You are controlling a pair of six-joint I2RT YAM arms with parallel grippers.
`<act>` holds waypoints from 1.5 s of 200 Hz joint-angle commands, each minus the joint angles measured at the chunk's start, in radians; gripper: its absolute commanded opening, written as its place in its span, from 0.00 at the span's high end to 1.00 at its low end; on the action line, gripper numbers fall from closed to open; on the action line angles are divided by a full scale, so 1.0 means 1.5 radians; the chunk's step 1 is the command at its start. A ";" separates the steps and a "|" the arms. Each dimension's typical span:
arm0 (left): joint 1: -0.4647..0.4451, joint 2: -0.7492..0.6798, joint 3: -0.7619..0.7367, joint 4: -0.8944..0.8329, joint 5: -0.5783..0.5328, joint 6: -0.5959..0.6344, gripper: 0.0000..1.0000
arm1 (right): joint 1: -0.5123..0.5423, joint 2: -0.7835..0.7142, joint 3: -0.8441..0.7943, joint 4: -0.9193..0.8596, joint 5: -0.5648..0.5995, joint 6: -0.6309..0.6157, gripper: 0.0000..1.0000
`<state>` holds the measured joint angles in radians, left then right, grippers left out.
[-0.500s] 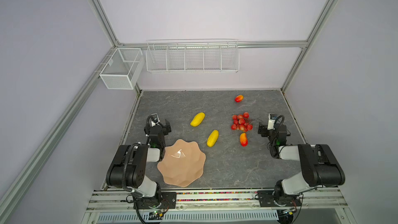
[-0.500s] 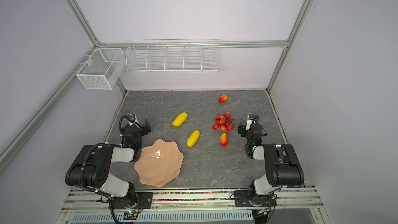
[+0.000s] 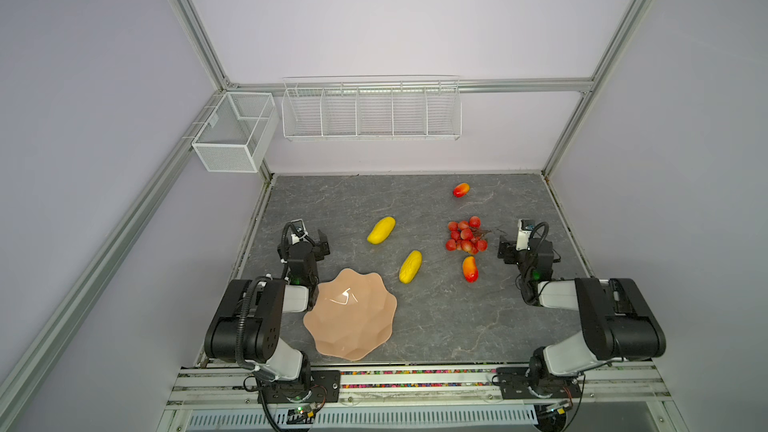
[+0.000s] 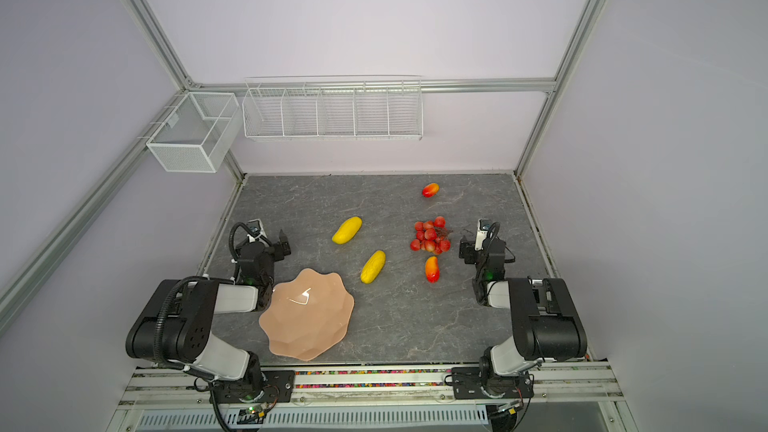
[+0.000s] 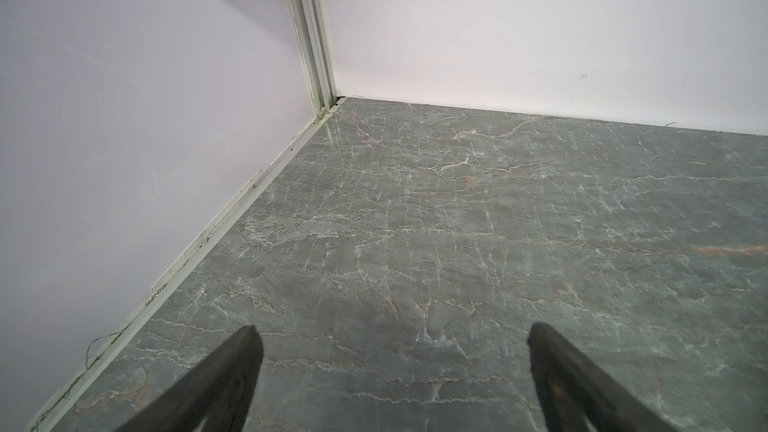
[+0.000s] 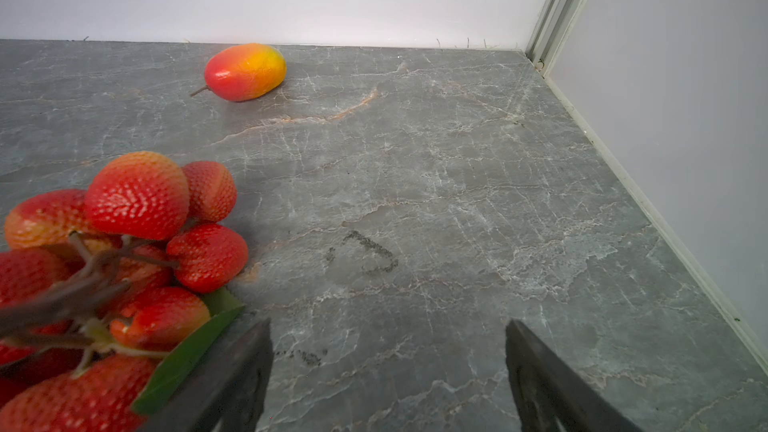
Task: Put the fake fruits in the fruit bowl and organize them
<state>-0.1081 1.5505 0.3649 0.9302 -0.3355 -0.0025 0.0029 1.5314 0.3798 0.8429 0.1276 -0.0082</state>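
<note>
Grey marbled bench (image 3: 436, 326) shows no change from a moment ago: the fruit bowl (image 3: 349, 317) sits near-left, every fruit outside it (yellow fruits (image 3: 381, 230) mid-bench, berry bunch (image 3: 464, 235) and red-orange fruits (image 3: 470, 268) rightward). Left end effector (image 5: 390, 330) and right end effector (image 6: 388, 326) both gape empty, the right just beside the berry bunch.

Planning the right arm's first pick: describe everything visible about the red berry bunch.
The berry bunch is a cluster of bumpy-skinned red berries, some orange-tinged, on branching brown stems with a green leaf; it looks plastic. It lies loose on the grey table, outside the bowl, beside the open right gripper.
</note>
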 commanded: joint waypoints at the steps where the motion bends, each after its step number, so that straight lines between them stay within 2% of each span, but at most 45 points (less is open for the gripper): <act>1: 0.005 0.005 0.011 0.006 0.003 0.001 0.01 | 0.004 -0.002 0.005 0.010 0.005 -0.009 0.12; 51: 0.006 0.004 0.012 0.005 0.003 0.000 0.01 | 0.003 -0.005 0.001 0.015 0.006 -0.010 0.12; 68: 0.006 -0.017 0.008 0.002 -0.028 -0.010 0.01 | 0.008 -0.037 -0.002 -0.002 0.051 0.004 0.11; 92: 0.006 -0.115 0.052 -0.157 -0.054 -0.020 0.01 | 0.010 -0.149 0.016 -0.128 0.078 0.017 0.10; 110: 0.005 -0.193 0.106 -0.299 -0.068 -0.064 0.01 | 0.011 -0.220 0.086 -0.319 0.054 0.066 0.11; 119: 0.005 -0.226 0.142 -0.390 -0.035 -0.090 0.01 | 0.012 -0.230 0.138 -0.423 0.002 0.079 0.11; 139: -0.008 -0.266 0.227 -0.554 0.123 -0.141 0.01 | 0.023 -0.220 0.244 -0.608 -0.108 0.100 0.11; 156: -0.041 -0.269 0.293 -0.649 0.328 -0.173 0.01 | 0.034 -0.218 0.288 -0.685 -0.214 0.109 0.12; 166: -0.089 -0.267 0.319 -0.681 0.406 -0.173 0.01 | 0.041 -0.220 0.293 -0.699 -0.249 0.120 0.12; 174: -0.138 -0.269 0.330 -0.702 0.421 -0.164 0.01 | 0.043 -0.220 0.291 -0.703 -0.248 0.138 0.12; 185: -0.207 -0.278 0.337 -0.724 0.396 -0.146 0.01 | 0.043 -0.208 0.290 -0.704 -0.249 0.162 0.10; 205: -0.308 -0.293 0.328 -0.720 0.351 -0.140 0.01 | 0.043 -0.172 0.299 -0.695 -0.272 0.181 0.00; 226: -0.349 -0.302 0.312 -0.697 0.337 -0.160 0.01 | 0.044 -0.131 0.312 -0.678 -0.288 0.197 0.13; 256: -0.359 -0.295 0.309 -0.694 0.347 -0.168 0.01 | 0.042 -0.079 0.329 -0.661 -0.285 0.204 0.27; 300: -0.363 -0.268 0.317 -0.687 0.362 -0.160 0.01 | 0.043 -0.010 0.364 -0.639 -0.288 0.209 0.40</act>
<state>-0.6445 1.1255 0.8375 -0.0963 0.1864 -0.2348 0.0673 1.4799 0.8925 -0.1547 -0.2855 0.2939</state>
